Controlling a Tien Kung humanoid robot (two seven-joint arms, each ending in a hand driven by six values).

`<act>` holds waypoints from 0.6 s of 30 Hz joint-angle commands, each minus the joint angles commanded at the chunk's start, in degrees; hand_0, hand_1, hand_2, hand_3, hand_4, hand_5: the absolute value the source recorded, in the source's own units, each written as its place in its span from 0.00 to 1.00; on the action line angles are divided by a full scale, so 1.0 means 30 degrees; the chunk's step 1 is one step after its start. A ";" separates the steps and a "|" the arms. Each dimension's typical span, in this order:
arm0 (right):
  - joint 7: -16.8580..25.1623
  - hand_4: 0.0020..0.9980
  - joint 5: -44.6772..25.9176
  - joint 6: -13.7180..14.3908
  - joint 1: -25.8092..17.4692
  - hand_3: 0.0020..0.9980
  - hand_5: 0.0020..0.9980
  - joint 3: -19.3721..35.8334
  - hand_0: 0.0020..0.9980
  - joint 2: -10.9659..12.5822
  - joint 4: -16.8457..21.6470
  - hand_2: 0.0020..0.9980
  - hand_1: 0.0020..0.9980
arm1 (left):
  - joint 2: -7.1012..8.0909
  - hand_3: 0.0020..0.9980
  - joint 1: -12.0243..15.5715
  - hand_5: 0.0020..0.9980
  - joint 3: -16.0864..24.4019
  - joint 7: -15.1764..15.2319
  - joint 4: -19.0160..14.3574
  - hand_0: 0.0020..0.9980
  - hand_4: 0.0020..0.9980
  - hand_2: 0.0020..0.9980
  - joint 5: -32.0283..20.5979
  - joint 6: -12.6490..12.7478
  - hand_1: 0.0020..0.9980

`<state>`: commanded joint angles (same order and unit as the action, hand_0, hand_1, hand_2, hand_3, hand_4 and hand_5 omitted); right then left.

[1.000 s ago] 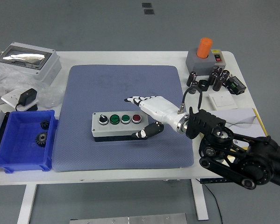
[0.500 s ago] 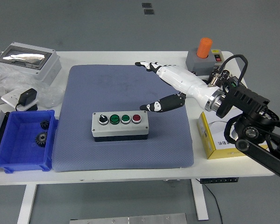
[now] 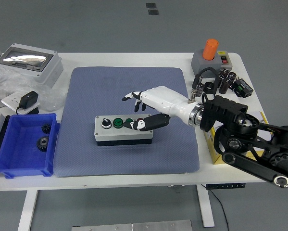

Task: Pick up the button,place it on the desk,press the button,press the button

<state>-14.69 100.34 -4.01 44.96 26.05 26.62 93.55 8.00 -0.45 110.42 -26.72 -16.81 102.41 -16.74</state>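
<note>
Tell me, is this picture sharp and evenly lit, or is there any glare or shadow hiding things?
Head view: light is even and soft, with faint shadows under the right hand and the button box; the clear lid of the grey box at the far left shows bright glare, hiding what is inside; the hand and button box look sharp, no motion blur.

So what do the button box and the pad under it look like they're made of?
The button box looks like moulded plastic: a matte light-grey lid over a darker base. The pad beneath it looks like soft foam or rubber, blue-grey with a fine dotted texture and rounded corners.
</note>
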 joint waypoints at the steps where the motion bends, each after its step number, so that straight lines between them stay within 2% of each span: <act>1: -0.0237 0.55 0.0197 -0.0043 0.0096 0.76 0.88 -0.0248 0.19 -0.0131 -0.0219 0.23 0.16 | 0.0000 0.94 -0.0005 0.93 0.0001 -0.0002 -0.0002 0.88 1.00 0.81 0.0004 -0.0002 0.85; 4: -0.0747 0.55 0.0606 -0.0100 0.0311 0.76 0.88 -0.0775 0.19 -0.0465 -0.0733 0.23 0.16 | -0.0004 0.94 -0.0008 0.93 0.0001 -0.0002 0.0000 0.88 1.00 0.81 0.0011 -0.0009 0.85; 5: -0.0875 0.42 0.0700 -0.0097 0.0380 0.72 0.52 -0.0931 0.12 -0.0596 -0.0897 0.16 0.09 | -0.0004 0.94 -0.0011 0.93 0.0004 -0.0004 -0.0001 0.88 1.00 0.81 0.0019 -0.0015 0.85; 10: -0.1162 0.42 0.0893 -0.0015 0.0597 0.72 0.52 -0.1548 0.12 -0.1073 -0.1451 0.16 0.09 | 0.0005 0.94 -0.0036 0.93 0.0004 -0.0001 -0.0002 0.88 1.00 0.81 0.0010 -0.0015 0.85; 11: -0.1188 0.42 0.0902 0.0017 0.0619 0.70 0.37 -0.1661 0.07 -0.1150 -0.1543 0.13 0.04 | 0.0006 0.94 -0.0038 0.93 0.0003 -0.0007 -0.0005 0.87 1.00 0.81 0.0006 -0.0015 0.85; 16: -0.1205 0.42 0.0858 0.0194 0.0610 0.70 0.37 -0.1973 0.07 -0.1400 -0.1870 0.13 0.04 | -0.0006 0.94 -0.0032 0.93 -0.0014 -0.0025 -0.0012 0.87 1.00 0.81 -0.0024 -0.0010 0.85; 17: -0.1197 0.40 0.0841 0.0232 0.0605 0.70 0.29 -0.2017 0.06 -0.1440 -0.1914 0.12 0.03 | -0.0008 0.94 -0.0033 0.93 -0.0013 -0.0022 -0.0012 0.87 1.00 0.81 -0.0023 -0.0011 0.85; 18: -0.1187 0.40 0.0821 0.0271 0.0599 0.70 0.29 -0.2059 0.06 -0.1483 -0.1971 0.12 0.03 | -0.0009 0.94 -0.0036 0.93 -0.0008 -0.0020 -0.0012 0.87 1.00 0.81 -0.0017 -0.0013 0.85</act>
<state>-18.25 102.80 -3.20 46.75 19.87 22.17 87.64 7.97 -0.56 110.40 -26.78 -16.85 102.36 -16.78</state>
